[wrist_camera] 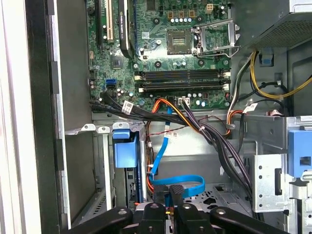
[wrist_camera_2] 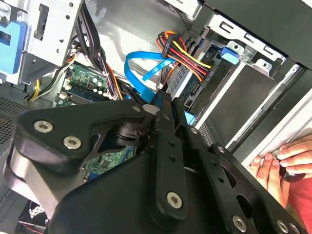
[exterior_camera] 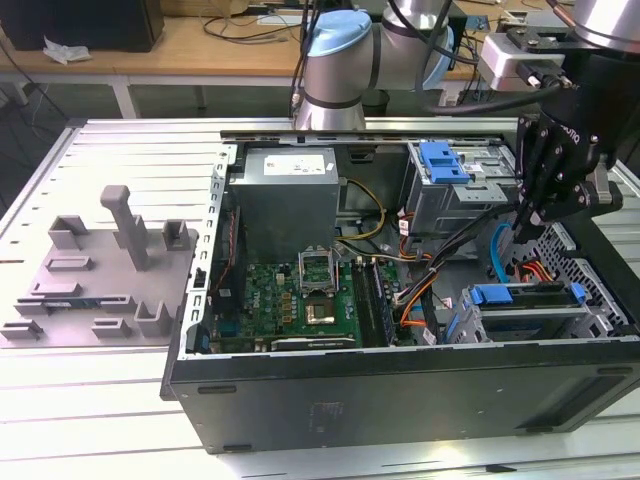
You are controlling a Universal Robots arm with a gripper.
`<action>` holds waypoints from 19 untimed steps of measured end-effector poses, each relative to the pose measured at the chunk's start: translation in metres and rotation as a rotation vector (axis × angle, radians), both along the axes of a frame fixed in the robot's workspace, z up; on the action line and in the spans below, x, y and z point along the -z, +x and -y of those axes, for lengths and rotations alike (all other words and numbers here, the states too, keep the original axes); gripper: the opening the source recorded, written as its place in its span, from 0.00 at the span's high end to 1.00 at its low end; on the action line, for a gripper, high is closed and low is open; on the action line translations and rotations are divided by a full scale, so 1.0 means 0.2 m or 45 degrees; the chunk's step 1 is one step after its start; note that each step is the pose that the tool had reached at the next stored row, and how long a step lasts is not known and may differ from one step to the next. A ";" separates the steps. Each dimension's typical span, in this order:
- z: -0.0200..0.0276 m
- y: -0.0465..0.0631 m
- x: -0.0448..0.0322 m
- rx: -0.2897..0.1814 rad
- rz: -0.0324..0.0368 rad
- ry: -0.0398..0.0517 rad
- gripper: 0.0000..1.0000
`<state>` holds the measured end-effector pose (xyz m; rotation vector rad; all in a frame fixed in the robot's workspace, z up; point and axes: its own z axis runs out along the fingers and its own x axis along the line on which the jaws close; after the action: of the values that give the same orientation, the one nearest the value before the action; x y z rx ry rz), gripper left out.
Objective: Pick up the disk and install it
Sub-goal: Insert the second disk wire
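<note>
While the disk [exterior_camera: 520, 322] sat in its blue carrier inside the drive cage [exterior_camera: 590, 312] of the computer case [exterior_camera: 400, 395], the gripper [exterior_camera: 528, 222] hung just above the cage with fingers closed on the blue cable. A person's hands were at the table's edge, outside the case.

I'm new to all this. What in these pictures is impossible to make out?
1. The disk label: in the first wrist view, the drive cage covers everything but the disk's blue end.
2. The hands in the second wrist view: the picture edge cuts them off, so their purpose is unclear.
3. What lies under the gripper in the exterior view: its own body blocks it.
</note>
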<state>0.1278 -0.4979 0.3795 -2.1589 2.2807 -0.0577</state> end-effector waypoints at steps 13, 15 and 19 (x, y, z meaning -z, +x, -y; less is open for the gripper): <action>0.000 0.00 0.000 -0.002 0.0000 0.000 0.84; 0.003 0.00 0.000 -0.002 0.0000 0.000 0.84; 0.011 0.00 0.000 -0.002 0.0000 0.000 0.84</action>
<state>0.1287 -0.5001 0.3795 -2.1608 2.2789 -0.0576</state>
